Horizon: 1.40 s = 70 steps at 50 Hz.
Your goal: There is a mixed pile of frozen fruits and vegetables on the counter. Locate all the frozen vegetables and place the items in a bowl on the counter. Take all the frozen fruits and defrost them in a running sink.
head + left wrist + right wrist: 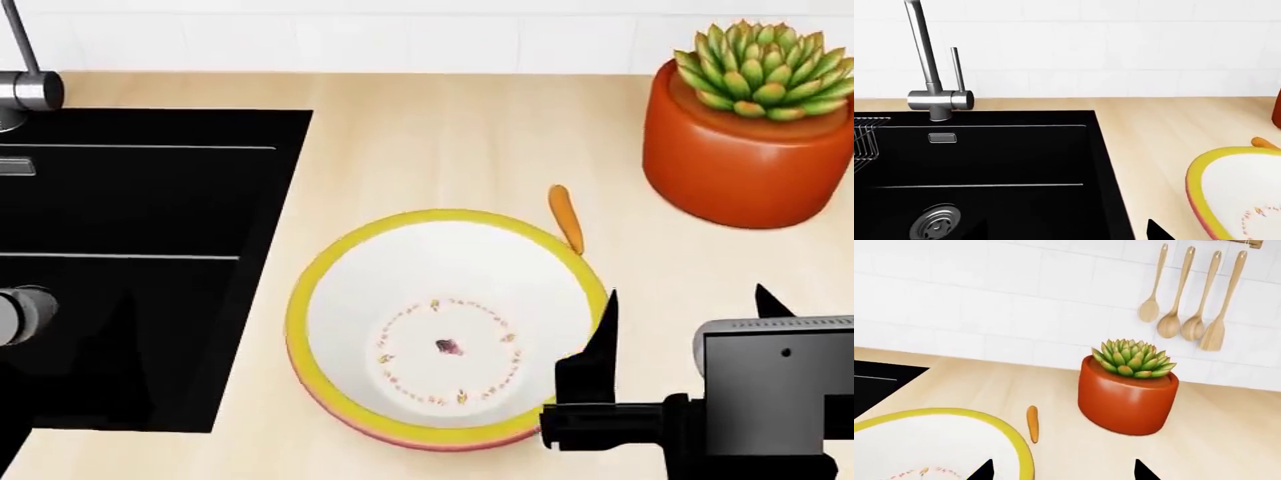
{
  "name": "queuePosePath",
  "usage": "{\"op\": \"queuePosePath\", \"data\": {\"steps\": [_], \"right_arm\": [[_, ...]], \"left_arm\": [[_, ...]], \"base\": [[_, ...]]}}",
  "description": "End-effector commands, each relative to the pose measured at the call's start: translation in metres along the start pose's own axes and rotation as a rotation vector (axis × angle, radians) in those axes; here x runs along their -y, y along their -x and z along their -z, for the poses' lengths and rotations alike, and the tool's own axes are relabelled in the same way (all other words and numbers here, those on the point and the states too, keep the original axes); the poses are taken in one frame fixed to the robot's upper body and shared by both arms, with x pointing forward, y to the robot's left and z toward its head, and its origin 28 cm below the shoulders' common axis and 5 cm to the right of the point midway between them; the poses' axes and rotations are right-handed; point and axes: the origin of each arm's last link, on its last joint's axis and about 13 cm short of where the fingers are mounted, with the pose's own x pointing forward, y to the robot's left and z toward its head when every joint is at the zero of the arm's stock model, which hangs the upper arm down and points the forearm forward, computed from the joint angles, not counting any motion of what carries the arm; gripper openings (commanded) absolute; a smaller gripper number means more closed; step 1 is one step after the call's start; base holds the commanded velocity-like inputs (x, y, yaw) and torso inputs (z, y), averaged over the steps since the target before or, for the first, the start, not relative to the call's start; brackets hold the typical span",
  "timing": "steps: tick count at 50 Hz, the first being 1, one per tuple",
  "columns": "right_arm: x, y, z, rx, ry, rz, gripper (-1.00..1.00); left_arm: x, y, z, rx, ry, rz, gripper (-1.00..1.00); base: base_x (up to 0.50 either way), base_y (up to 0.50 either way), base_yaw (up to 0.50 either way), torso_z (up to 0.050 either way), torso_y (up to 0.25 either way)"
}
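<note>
Slim orange carrot (566, 218) lying flat on beige table (441, 140), just beside yellow-rimmed white bowl (310, 310); black sink (147, 200) nearby.

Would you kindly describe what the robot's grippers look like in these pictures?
The right gripper has two flat black fingers tapering to sharp points, set on a black crossbar beside a boxy grey housing bearing one small dark dot. No cables or markings show. Of the left gripper, part of the grey housing and black fingers show.
</note>
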Motion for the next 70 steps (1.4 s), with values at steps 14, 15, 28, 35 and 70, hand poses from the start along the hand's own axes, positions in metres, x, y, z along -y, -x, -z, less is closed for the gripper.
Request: {"op": "queuePosePath", "data": {"steps": [14, 15, 28, 35, 70], "right_arm": [[0.0, 0.003, -0.003, -0.011, 0.002, -0.02, 1.0], [0.0, 0.003, -0.002, -0.014, 0.003, -0.02, 1.0], [-0.002, 0.005, -0.004, -0.012, 0.001, -0.027, 1.0], [-0.003, 0.006, -0.005, -0.018, -0.004, -0.034, 1.0], [-0.009, -0.01, -0.026, -0.201, 0.026, -0.173, 1.0]], "left_arm": [[-0.001, 0.002, -0.001, -0.004, -0.004, 0.014, 1.0], [-0.001, 0.001, -0.001, -0.004, -0.003, 0.013, 1.0], [0.0, 0.001, -0.002, -0.003, -0.002, 0.015, 1.0], [-0.001, 0.001, 0.0, -0.007, -0.002, 0.014, 1.0], [-0.001, 0.002, -0.003, -0.009, 0.011, 0.021, 1.0]], "base": [[0.39, 0.0, 0.0, 0.0, 0.001], [0.38, 0.0, 0.0, 0.0, 0.0], [0.33, 0.0, 0.0, 0.0, 0.001], [0.14, 0.0, 0.0, 0.0, 0.0], [0.09, 0.0, 0.0, 0.0, 0.0]]}}
